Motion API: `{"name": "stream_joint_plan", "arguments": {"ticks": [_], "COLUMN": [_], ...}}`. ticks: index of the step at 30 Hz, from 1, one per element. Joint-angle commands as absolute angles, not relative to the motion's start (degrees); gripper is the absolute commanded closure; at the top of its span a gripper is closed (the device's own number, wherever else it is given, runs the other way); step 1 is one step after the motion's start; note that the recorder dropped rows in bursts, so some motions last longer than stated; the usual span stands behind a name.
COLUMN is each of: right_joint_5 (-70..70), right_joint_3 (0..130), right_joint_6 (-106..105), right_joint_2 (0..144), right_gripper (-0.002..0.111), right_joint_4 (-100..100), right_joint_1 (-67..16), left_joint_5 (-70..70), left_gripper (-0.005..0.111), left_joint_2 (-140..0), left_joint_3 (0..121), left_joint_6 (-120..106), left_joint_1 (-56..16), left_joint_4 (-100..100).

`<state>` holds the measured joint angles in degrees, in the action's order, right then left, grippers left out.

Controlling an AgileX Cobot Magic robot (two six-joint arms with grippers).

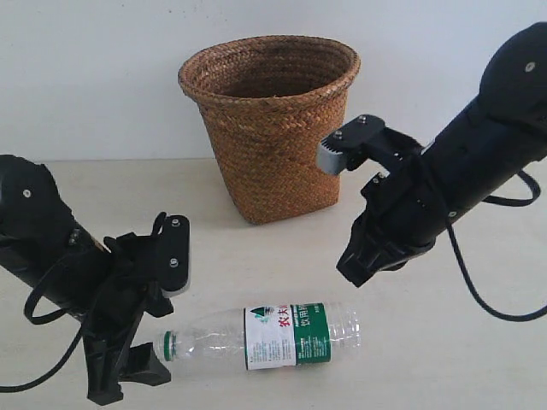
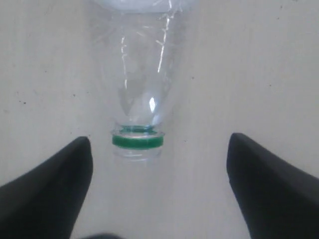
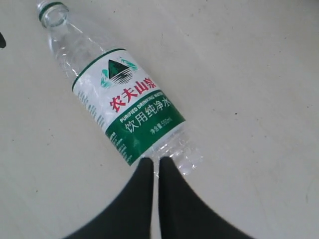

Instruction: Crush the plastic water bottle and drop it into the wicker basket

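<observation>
The plastic water bottle [image 1: 265, 335] lies on its side on the table, uncapped, its green neck ring pointing left and its base to the right. In the left wrist view the bottle [image 2: 142, 74] has its mouth just between the tips of my left gripper [image 2: 159, 142]. That left gripper [image 1: 162, 325] is open wide low above the table and touches nothing. My right gripper [image 1: 355, 273] hangs above the bottle's base end, shut and empty. In the right wrist view the right gripper [image 3: 156, 162] has its tips over the clear base of the bottle [image 3: 124, 104]. The wicker basket [image 1: 269, 128] stands upright behind.
The pale table [image 1: 444, 359] runs back to a white wall. The basket sits at the back middle, between the two arms. My right arm's black body and cable fill the right side of the exterior view.
</observation>
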<state>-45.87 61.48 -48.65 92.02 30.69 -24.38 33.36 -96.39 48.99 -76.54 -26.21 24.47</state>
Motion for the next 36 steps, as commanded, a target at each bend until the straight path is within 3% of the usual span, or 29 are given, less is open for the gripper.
{"name": "stream_joint_plan", "arguments": {"ticks": [1,13,17,20,36], "right_joint_5": [-45.2,-43.4,-43.1,-44.1,-51.0], "right_joint_3": [61.9,61.9,61.9,61.9,70.5], "right_joint_6": [-48.6,-48.9,-48.9,-47.1,-45.1], "right_joint_2": [95.0,97.3,97.3,97.3,109.1], "right_gripper": [0.108,0.108,0.108,0.108,0.108], "right_joint_4": [31.8,32.1,33.2,40.3,48.1], "right_joint_1": [-24.6,-24.6,-24.6,-24.6,-29.3], "left_joint_5": [30.2,24.7,24.2,24.2,23.8], "left_gripper": [0.039,0.043,0.065,0.102,0.102], "left_joint_2": [-98.8,-105.4,-106.1,-106.1,-106.1], "left_joint_3": [49.4,49.4,49.4,49.4,49.4], "left_joint_6": [-78.1,-91.6,-91.6,-91.5,-90.9], "left_joint_1": [-26.7,-26.7,-26.7,-26.7,-26.7], "left_joint_4": [25.0,34.9,34.9,34.9,35.0]}}
